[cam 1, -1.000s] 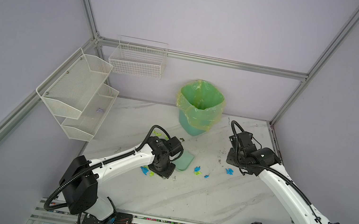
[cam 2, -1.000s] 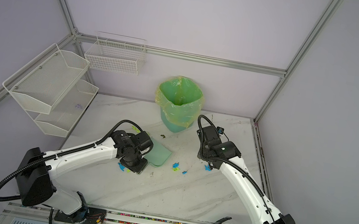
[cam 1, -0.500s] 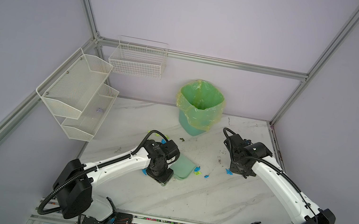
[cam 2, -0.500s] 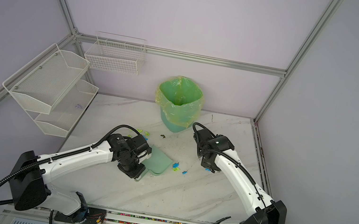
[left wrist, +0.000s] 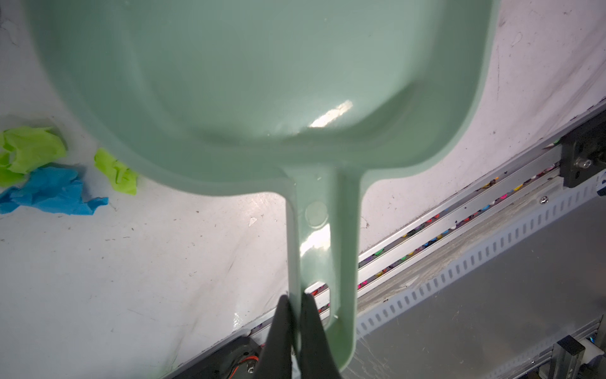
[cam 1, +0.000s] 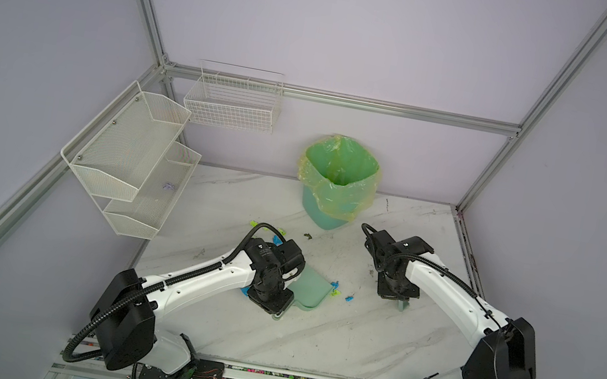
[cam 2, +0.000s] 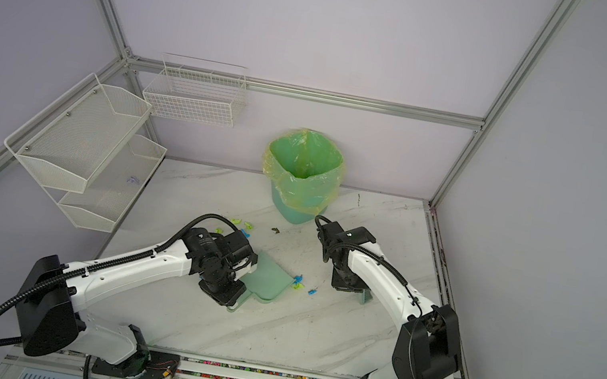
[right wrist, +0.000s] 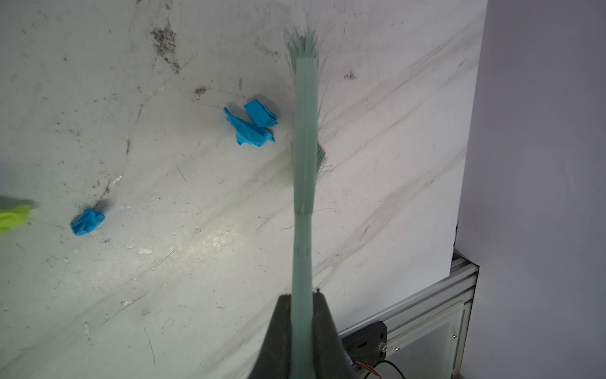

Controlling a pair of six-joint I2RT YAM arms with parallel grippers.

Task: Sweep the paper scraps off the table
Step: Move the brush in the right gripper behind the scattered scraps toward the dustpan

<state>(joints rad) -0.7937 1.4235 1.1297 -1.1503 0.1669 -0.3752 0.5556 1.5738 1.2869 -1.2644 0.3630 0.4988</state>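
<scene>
Since a second ago the left gripper [left wrist: 296,306], jaws clenched on the handle of the mint-green plastic dustpan [cam 1: 311,291], has drawn the pan towards the near edge of the white marble-veined worktop [cam 1: 309,339], and the right gripper [right wrist: 301,300], jaws grasping the pale green bristle brush [right wrist: 305,131], has come forward too; crumpled blue and yellow-green paper scraps [cam 1: 336,288] lie on the worktop just off the pan's lip. Only the right wrist view shows a blue scrap just beside the bristles, hidden under the arm in both top views; only the left wrist view clearly shows scraps beside the pan's rear corner.
</scene>
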